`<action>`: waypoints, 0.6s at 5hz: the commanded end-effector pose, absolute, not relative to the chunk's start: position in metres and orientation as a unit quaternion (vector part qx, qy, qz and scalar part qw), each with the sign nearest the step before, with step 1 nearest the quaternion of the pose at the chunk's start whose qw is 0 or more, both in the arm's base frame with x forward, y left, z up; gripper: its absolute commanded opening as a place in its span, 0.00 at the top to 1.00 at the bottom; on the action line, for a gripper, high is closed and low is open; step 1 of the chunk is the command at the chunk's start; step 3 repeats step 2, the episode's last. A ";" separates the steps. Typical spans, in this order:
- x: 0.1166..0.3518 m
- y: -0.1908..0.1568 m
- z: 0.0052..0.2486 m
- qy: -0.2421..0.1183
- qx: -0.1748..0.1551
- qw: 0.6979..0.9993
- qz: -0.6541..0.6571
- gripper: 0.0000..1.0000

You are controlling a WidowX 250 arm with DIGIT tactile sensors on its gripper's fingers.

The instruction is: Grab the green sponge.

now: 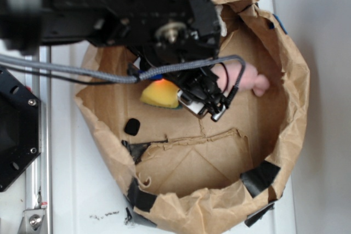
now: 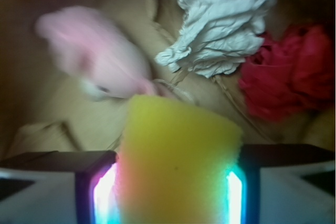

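The green sponge [image 2: 176, 161] fills the wrist view's lower middle as a yellow foam block; its greenish layer does not show there. Both pads [image 2: 105, 192] of my gripper [image 2: 173, 195] press against its sides, so the gripper is shut on it. In the exterior view the sponge [image 1: 159, 92] is a yellow wedge with a thin blue-green lower edge, inside the brown paper bag [image 1: 285, 108], and the gripper [image 1: 178, 89] reaches down onto it from the black arm above. The arm hides much of the sponge's right end.
A pink plush bunny [image 2: 97, 56] lies just beyond the sponge, also seen as the bunny [image 1: 247, 78] right of the arm. Crumpled white paper [image 2: 220, 19] and a red paper wad [image 2: 289, 74] lie farther back. A small black piece [image 1: 132, 126] rests on the bag floor.
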State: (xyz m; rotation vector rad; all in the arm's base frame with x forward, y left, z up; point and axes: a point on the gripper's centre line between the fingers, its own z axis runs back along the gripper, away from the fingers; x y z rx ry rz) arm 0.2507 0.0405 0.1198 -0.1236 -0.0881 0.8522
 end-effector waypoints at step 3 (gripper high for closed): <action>0.231 0.037 0.191 -0.085 -0.069 0.920 0.377 1.00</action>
